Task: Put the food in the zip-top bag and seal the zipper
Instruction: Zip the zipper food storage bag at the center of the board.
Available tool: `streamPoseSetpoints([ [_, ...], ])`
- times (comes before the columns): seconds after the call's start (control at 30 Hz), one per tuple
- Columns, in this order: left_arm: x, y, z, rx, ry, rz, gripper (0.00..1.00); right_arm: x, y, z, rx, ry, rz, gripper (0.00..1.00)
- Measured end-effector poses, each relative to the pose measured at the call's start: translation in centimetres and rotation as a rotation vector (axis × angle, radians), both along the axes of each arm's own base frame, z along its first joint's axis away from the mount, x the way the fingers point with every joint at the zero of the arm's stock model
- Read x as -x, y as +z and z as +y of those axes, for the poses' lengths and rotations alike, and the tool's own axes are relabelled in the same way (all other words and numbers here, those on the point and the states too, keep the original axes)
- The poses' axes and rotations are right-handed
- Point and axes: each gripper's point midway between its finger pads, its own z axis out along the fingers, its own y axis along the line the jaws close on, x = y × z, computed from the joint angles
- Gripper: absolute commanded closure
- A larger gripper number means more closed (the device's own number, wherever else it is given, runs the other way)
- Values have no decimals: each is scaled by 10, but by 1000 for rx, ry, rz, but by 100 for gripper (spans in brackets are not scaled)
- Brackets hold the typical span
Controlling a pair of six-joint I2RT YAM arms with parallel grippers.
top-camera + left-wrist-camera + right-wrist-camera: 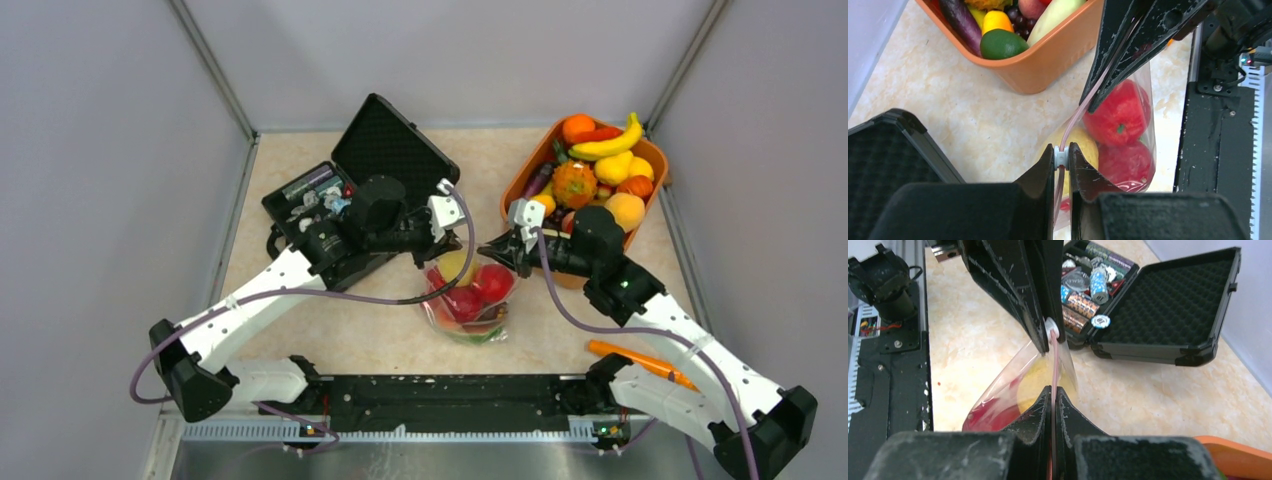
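1. Black case (385, 160): it lies open on the counter (300, 180) at the far left and plays no part in this step.

2. Left fingers (1040, 180): closed on one end of the zipper (1075, 116). A small white piece sits between the tips (a slider or a finger pad; it cannot be told which).

3. Zip-top bag (470, 300): it stands on the counter between the two arms, mouth upward. Two red apples (1118, 115) and a yellow pear (1083, 142) are inside it.

4. Right fingers (1033, 415): closed flat on the other end of the zipper. The pink strip runs straight and taut from one pair of fingers to the other.

5. Orange basket (520, 185): it sits at the right and holds more fruit, including a banana (605, 145).

Step in hand, as judged: loading is finished for this bag, and the seal is being made.

Next move, as judged: keep one end anchored and draw the other pair of fingers along the strip with steady pressure, so that both tracks mate across the full width. Hold the strip level and avoid pulling the ends apart, since this could tip the loaded bag or skip a section.
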Motion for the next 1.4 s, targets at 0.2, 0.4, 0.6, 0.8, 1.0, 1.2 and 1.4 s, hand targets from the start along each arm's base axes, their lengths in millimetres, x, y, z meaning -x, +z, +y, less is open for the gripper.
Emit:
streamPoseSetpoints([
  [0.2, -7, -9, 11, -34, 57, -27, 100, 0, -6, 0, 12, 2, -3, 100],
  [0.4, -12, -12, 24, -48, 125, -59, 100, -1, -5, -2, 13, -8, -13, 100],
  [0.6, -16, -11, 30, -48, 150, -67, 100, -1, -4, -2, 7, -12, -16, 52],
  [0.8, -16, -11, 31, -38, 145, -45, 100, 7, 19, 3, -26, 41, -17, 37],
  [1.0, -10, -12, 28, -26, 122, -19, 100, 1, 67, 12, -37, 88, -110, 36],
  [1.2, -7, -9, 26, -14, 106, -7, 100, -10, 41, 20, 17, 98, -57, 36],
  [1.4, -4, -6, 26, -1, 107, -1, 100, -15, 23, 25, 55, 117, -16, 38],
])
